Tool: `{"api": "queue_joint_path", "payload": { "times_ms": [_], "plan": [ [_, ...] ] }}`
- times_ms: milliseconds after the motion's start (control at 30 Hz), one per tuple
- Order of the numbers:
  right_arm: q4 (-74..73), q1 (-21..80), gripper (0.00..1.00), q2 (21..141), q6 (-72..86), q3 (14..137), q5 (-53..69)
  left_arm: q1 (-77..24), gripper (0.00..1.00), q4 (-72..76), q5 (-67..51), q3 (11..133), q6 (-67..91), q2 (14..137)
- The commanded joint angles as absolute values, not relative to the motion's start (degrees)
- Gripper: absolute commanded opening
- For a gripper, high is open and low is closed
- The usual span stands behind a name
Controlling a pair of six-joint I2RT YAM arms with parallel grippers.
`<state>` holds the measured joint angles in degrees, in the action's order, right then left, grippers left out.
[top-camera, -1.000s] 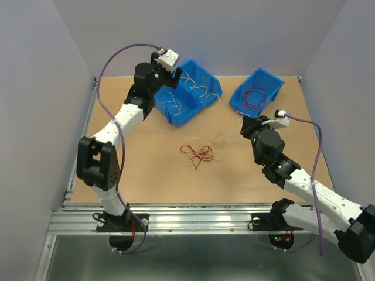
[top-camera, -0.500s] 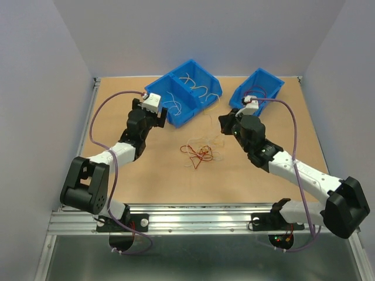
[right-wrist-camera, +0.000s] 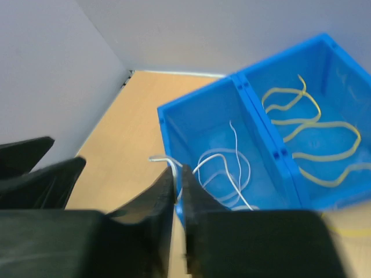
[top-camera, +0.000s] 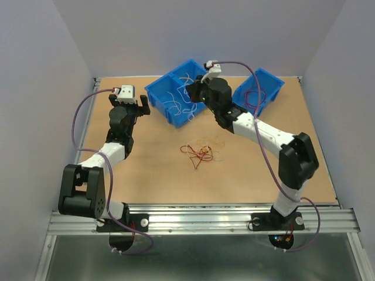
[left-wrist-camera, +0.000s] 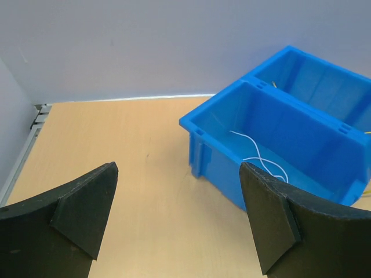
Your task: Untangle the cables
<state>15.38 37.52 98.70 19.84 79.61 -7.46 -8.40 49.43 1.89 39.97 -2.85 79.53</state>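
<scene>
A tangle of red and yellow-orange cables (top-camera: 199, 153) lies on the table's middle. My right gripper (top-camera: 190, 95) is over the double blue bin (top-camera: 157, 93). In the right wrist view the right gripper (right-wrist-camera: 177, 174) is shut on a white cable (right-wrist-camera: 159, 157), whose end sticks out to the left above the bin's front compartment. Loose white cables (right-wrist-camera: 229, 168) lie in that compartment and yellow cables (right-wrist-camera: 313, 136) in the other. My left gripper (top-camera: 129, 104) is open and empty, left of the bin. It also shows in the left wrist view (left-wrist-camera: 177, 211), above bare table.
A single blue bin (top-camera: 270, 82) with red cables (top-camera: 252, 98) stands at the back right. A pale cable (top-camera: 220, 139) lies right of the tangle. The double bin (left-wrist-camera: 220, 124) is right of my left gripper. Grey walls enclose the table.
My right arm swung from the right side across to over the double bin. My left arm drew back from the bin to the left.
</scene>
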Motion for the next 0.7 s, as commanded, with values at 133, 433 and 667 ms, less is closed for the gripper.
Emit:
{"api": "queue_joint_path", "payload": {
  "times_ms": [133,433,667],
  "plan": [
    [14.17,37.35,0.86,116.7,14.51,109.04,-8.69,-8.53,0.98,53.96,-1.39,39.38,-2.02,77.26],
    [8.53,37.0,0.86,112.69,16.61,98.74,-27.49,-8.53,0.98,53.96,-3.95,39.38,-2.02,78.05],
    [8.53,27.87,0.69,105.82,26.7,84.83,-19.81,-8.53,0.97,53.7,-5.01,39.46,-2.11,78.05]
  ]
}}
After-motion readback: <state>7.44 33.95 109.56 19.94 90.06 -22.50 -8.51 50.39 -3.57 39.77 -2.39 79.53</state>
